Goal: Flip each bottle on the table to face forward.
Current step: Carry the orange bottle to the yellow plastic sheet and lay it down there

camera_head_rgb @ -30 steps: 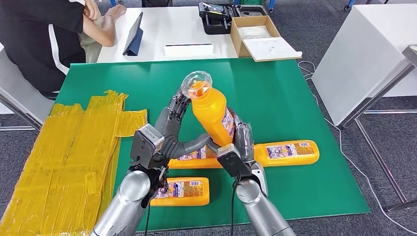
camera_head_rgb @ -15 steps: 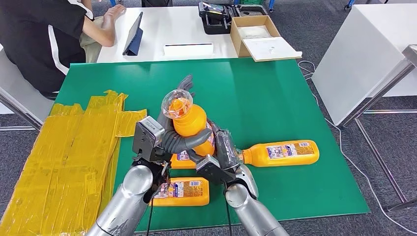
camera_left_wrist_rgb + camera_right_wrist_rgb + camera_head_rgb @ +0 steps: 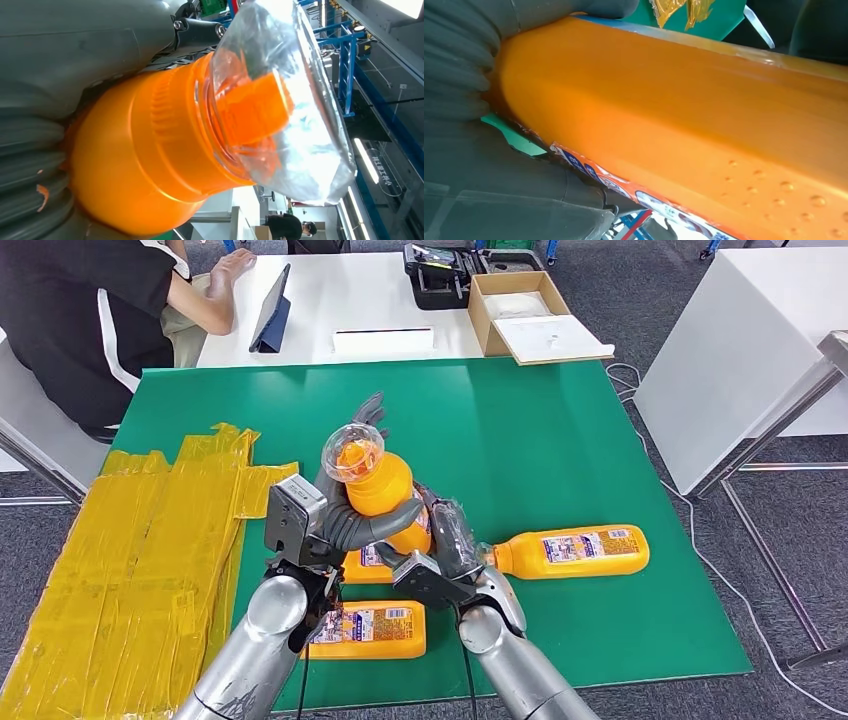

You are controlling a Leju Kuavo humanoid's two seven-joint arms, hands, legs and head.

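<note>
My right hand holds an orange bottle point(image 3: 385, 490) above the green mat point(image 3: 560, 430), its clear-wrapped cap point(image 3: 355, 453) pointing up and leaning a little to the left. My left hand point(image 3: 345, 522) is open at the bottle's left, its thumb across the front. My right hand point(image 3: 445, 548) grips the lower body from the right. The left wrist view shows the bottle's neck and cap point(image 3: 260, 105) past my left hand point(image 3: 50, 75). The right wrist view shows the bottle's labelled side point(image 3: 674, 125) against my right hand point(image 3: 499, 200). Three more orange bottles lie on the mat: one at the right point(image 3: 575, 550), one near the front edge point(image 3: 372, 628), one point(image 3: 362, 565) partly hidden behind the hands.
Crumpled yellow tape sheets point(image 3: 130, 550) cover the mat's left side. A person point(image 3: 90, 310) sits at the white table point(image 3: 380, 300) behind, with a tablet point(image 3: 272, 312) and an open cardboard box point(image 3: 520, 310). Another white table point(image 3: 740, 350) stands at the right.
My right hand has brought the held bottle down, left and closer to me; it was higher and further right a second ago. The lying bottles have not moved.
</note>
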